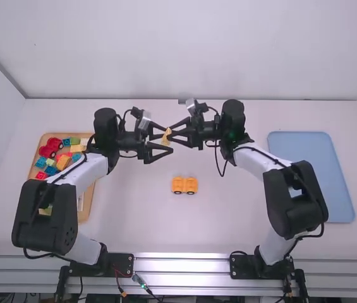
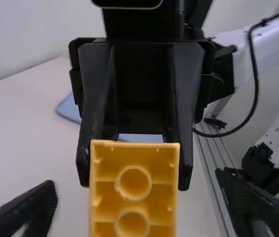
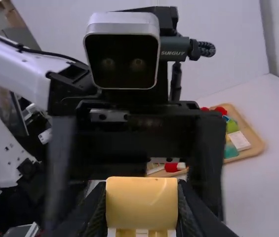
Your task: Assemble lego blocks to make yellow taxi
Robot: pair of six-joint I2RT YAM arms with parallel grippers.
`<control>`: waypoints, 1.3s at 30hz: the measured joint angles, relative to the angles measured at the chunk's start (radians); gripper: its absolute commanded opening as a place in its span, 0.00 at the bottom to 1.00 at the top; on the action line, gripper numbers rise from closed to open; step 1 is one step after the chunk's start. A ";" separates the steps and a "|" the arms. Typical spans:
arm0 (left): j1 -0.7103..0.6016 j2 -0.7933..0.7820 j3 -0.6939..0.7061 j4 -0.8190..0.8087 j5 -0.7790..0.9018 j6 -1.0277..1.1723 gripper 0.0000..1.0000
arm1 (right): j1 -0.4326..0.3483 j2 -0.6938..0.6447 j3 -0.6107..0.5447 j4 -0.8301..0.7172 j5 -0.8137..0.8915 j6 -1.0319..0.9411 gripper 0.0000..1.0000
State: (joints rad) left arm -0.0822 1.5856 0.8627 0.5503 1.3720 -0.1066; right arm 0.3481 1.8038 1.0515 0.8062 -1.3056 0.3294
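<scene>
Nearest: yellow wheeled assembly [image 1: 184, 184], upright on table [image 1: 134, 218]. Farther, above table: right pincer [image 3: 141, 210] closed on yellow block [image 2: 133, 205]; left pincer [image 1: 169, 140] spread wide around block, ungripped. Likely handover; next, left must back clear while right keeps hold.

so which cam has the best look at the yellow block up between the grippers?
Left wrist view: the block is large, hollow side to camera, two round tubes readable, lower end cut off. Right wrist view: close too, but a plain smooth face, between the right gripper's fingers. High view: small yellow shape, no detail.
</scene>
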 measured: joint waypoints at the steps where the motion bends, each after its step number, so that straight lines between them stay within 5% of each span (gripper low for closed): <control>1: 0.000 0.000 -0.001 -0.030 -0.024 0.002 0.99 | 0.002 0.000 0.000 -0.011 0.027 -0.007 0.12; 9: 0.000 0.000 -0.011 -0.276 -0.336 -0.001 0.99 | -0.031 0.000 0.000 -0.267 0.371 -0.095 0.19; 13: 0.000 0.000 -0.012 -0.343 -0.583 -0.004 0.99 | -0.061 -0.015 0.001 -0.554 0.599 -0.169 0.15; 20: 0.000 0.000 -0.012 -0.244 -0.863 -0.071 0.99 | -0.053 -0.143 0.000 -0.969 0.972 -0.218 0.13; 25: 0.000 0.000 -0.012 -0.143 -0.975 -0.107 0.99 | -0.001 -0.230 0.001 -1.194 1.177 -0.151 0.21; 30: 0.000 0.000 -0.012 -0.109 -1.061 -0.114 0.99 | 0.039 -0.228 0.001 -1.375 1.250 -0.051 0.07; 39: 0.000 0.000 -0.012 -0.103 -1.120 -0.115 0.99 | 0.071 -0.227 -0.020 -1.437 1.253 0.093 0.13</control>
State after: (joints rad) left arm -0.0826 1.5856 0.8505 0.4469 0.2523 -0.2214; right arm 0.4187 1.5764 1.0317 -0.6304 -0.0525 0.4225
